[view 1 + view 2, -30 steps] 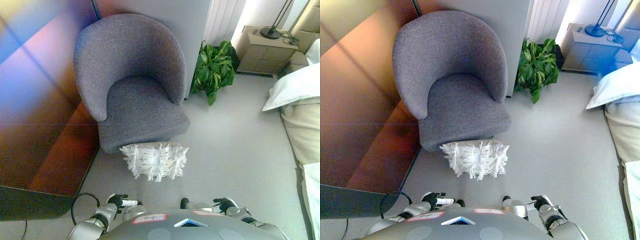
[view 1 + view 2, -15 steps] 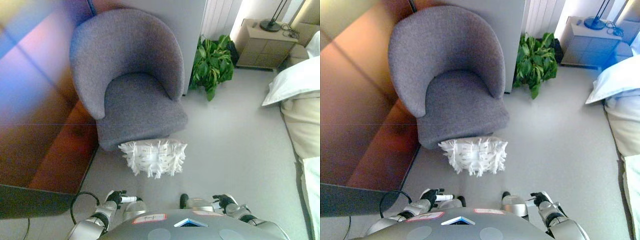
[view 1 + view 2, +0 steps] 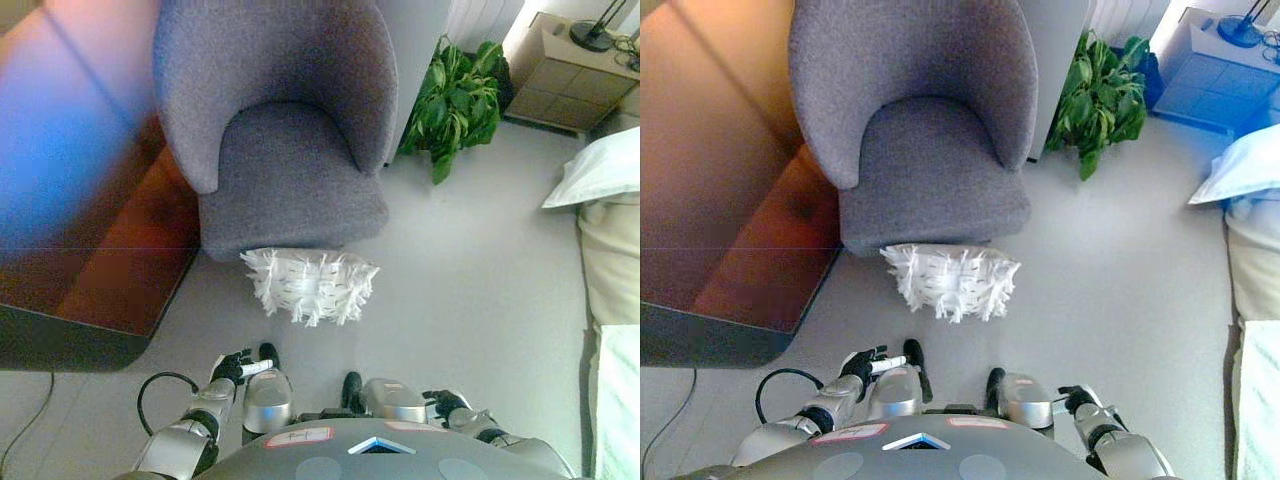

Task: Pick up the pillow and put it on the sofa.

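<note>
White and fringed, the pillow point(image 3: 309, 284) is lying on the floor point(image 3: 470, 280), touching the grey sofa point(image 3: 285, 150) front. Left hand point(image 3: 866, 364) and right hand point(image 3: 1076, 401) are hanging low, fingers fully spread, gripping nothing.

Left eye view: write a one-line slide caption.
White fringed pillow lies on floor before grey armchair; both hands low.

– Can any words, labels, numbers or signs be read here?
– None can be read. No print is seen on the armchair point(image 3: 280, 120), the pillow point(image 3: 308, 284) or the nightstand point(image 3: 572, 70).
</note>
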### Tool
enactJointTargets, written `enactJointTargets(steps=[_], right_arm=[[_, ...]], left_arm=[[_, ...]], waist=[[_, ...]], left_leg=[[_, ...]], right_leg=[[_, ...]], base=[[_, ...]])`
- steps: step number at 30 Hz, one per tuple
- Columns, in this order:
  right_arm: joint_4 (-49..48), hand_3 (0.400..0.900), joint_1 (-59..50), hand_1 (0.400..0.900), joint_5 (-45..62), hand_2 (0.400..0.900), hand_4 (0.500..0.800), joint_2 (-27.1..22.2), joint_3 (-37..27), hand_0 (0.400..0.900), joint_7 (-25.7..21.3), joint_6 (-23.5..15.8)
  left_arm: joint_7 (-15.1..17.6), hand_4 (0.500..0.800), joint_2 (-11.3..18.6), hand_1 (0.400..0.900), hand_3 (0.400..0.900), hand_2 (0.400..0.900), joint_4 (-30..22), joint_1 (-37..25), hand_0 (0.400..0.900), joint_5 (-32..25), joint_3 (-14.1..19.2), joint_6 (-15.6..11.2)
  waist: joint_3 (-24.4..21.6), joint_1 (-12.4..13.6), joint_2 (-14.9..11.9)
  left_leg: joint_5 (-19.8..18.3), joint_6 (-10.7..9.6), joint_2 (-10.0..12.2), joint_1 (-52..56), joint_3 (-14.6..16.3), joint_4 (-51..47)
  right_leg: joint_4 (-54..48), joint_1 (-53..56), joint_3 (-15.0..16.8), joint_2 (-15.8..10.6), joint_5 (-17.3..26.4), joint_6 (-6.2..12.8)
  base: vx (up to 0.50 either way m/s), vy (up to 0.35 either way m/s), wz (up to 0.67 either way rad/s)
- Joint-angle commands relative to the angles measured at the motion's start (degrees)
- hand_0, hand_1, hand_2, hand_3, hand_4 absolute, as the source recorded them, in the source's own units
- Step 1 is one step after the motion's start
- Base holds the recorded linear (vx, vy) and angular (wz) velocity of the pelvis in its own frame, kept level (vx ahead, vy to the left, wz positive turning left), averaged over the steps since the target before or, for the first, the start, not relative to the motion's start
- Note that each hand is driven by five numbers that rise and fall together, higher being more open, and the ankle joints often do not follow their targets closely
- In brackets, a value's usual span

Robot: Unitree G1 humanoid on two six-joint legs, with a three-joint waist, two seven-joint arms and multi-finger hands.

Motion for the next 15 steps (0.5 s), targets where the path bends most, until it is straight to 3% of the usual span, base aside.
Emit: enactJointTargets(steps=[1,3,5,6,8,9,10,12,13,15], right_arm=[[-2.88,0.9,-0.92,0.9,-0.69,0.9,0.8,-0.88,-0.33,0.9,-2.29,-2.91],[-4.03,0.9,-1.9,0.9,0.82,0.9,0.8,-0.65,-0.39,0.9,-3.09,-2.7],[-4.79,0.9,-3.07,0.9,0.0,0.9,0.8,-0.98,0.35,0.9,-2.53,-2.61],[-4.84,0.9,-3.6,0.9,0.4,0.9,0.8,-1.1,0.84,0.9,-2.18,-2.66],[-5.18,0.9,-5.02,0.9,0.61,0.9,0.8,-1.25,1.87,0.9,-1.98,-2.94],[-5.57,0.9,-6.17,0.9,0.27,0.9,0.8,-1.47,2.34,0.9,-2.0,-2.74],[-6.0,0.9,-7.76,0.9,-0.79,0.9,0.8,-1.72,3.01,0.9,-0.63,-2.54],[-6.69,0.9,-10.14,0.9,-1.83,0.9,0.8,-2.04,4.25,0.9,-0.49,-1.64],[-7.01,0.9,-11.45,0.9,-2.03,0.9,0.8,-2.21,4.99,0.9,-0.09,-1.12],[-7.62,0.9,-11.49,0.9,-4.42,0.9,0.8,-2.43,5.59,0.9,-0.41,-0.5]], left_arm=[[-0.44,0.8,2.56,0.9,0.9,0.9,-0.52,-0.33,0.9,5.12,-0.96,0.46],[-0.88,0.8,3.6,0.9,0.9,0.9,-0.63,-0.65,0.9,7.11,-2.07,0.43],[-0.91,0.8,4.45,0.9,0.9,0.9,-0.82,-1.74,0.9,7.88,-2.67,1.6],[-0.7,0.8,4.68,0.9,0.9,0.9,-0.82,-2.28,0.9,7.18,-2.96,1.85],[-0.26,0.8,5.25,0.9,0.9,0.9,-0.93,-4.41,0.9,4.92,-3.8,2.04],[-0.01,0.8,5.27,0.9,0.9,0.9,-1.29,-5.61,0.9,4.07,-3.93,1.92],[0.37,0.8,5.23,0.9,0.9,0.9,-1.74,-6.73,0.9,3.2,-4.17,1.69],[1.06,0.8,5.61,0.9,0.9,0.9,-2.41,-7.54,0.9,1.62,-4.59,1.07],[1.16,0.8,6.4,0.9,0.9,0.9,-2.77,-7.48,0.9,0.58,-5.01,0.4],[1.78,0.8,7.03,0.9,0.9,0.9,-3.06,-6.19,0.9,-0.11,-4.55,0.27]], waist=[[-3.89,0.82,-1.76],[-4.15,0.78,-2.22],[-3.64,-0.08,-1.54],[-3.48,0.04,-0.7],[-2.45,0.1,-0.26],[-1.71,0.09,-0.22],[-0.67,0.02,-0.34],[0.76,0.03,-0.45],[1.75,0.26,-0.31],[1.91,0.33,-0.34]], left_leg=[[-0.06,4.75,-2.57,-7.77,-0.11,3.32],[-2.72,6.66,-4.57,-6.01,-0.9,3.13],[-3.93,6.69,-4.53,-3.25,-2.15,3.13],[-3.15,6.8,-3.62,-3.17,-2.36,3.16],[-4.09,5.59,-2.49,-3.18,-3.62,6.36],[-4.83,4.54,-1.3,-3.63,-3.83,8.66],[-5.9,3.21,-0.28,-4.17,-4.69,10.68],[-7.25,1.39,1.96,-4.93,-6.12,12.56],[-7.88,0.66,4.39,-5.49,-7.46,13.73],[-7.52,0.41,6.74,-5.86,-9.27,14.85]], right_leg=[[6.84,11.26,-1.71,-4.24,-0.95,5.9],[18.27,5.67,-0.81,-7.11,6.76,8.22],[21.45,-1.82,-0.59,-9.78,8.85,7.63],[19.56,-3.4,-1.24,-9.92,9.67,6.6],[11.63,-4.65,-2.92,-12.45,8.17,5.18],[6.85,-6.24,-3.31,-14.91,10.37,5.23],[3.55,-9.27,-2.3,-18.19,15.63,6.61],[0.78,-13.47,-0.58,-21.76,21.43,8.9],[1.85,-14.72,0.4,-21.92,20.15,9.92],[5.18,-14.51,1.77,-19.73,15.39,10.29]], base=[[0.33,0.18,0.19],[0.26,0.159,0.17],[0.18,0.041,0.14],[0.07,-0.102,0.09],[0.0,-0.239,0.15],[-0.04,-0.379,0.24],[-0.02,-0.426,0.24],[-0.03,-0.402,0.18],[0.01,-0.396,0.22],[0.16,-0.327,0.27]])
